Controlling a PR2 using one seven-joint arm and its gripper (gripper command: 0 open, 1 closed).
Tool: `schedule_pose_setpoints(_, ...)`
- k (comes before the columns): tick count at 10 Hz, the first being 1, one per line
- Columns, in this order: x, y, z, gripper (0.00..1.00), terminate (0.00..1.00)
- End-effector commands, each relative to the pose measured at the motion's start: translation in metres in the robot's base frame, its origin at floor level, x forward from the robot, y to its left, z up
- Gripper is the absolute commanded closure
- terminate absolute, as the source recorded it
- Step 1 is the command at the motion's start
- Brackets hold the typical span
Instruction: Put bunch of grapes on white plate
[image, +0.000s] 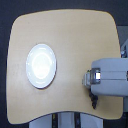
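Observation:
The white plate (41, 65) lies on the left half of the wooden table (70, 35), round and glossy, with nothing on it. My arm (107, 75) comes in from the exterior view's right, and its grey body covers the table's right side. Below its left end a small dark part (92, 99) sticks out over the table; this seems to be the gripper. The view is too blurred to show its fingers. The bunch of grapes does not show; it may be hidden under the arm. The gripper is well to the right of the plate, apart from it.
The table has rounded corners and a curved front edge (60, 114). Dark floor surrounds it. Some grey equipment (123, 50) stands beyond the table's right edge.

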Motion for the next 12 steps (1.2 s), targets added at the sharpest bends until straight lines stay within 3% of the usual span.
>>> schedule_pose_setpoints(1, -0.002, -0.003, 0.003, 1.00, 0.00)
schedule_pose_setpoints(7, 0.001, 0.000, 0.013, 1.00, 0.00)
schedule_pose_setpoints(12, 0.012, 0.016, 0.062, 1.00, 0.00)
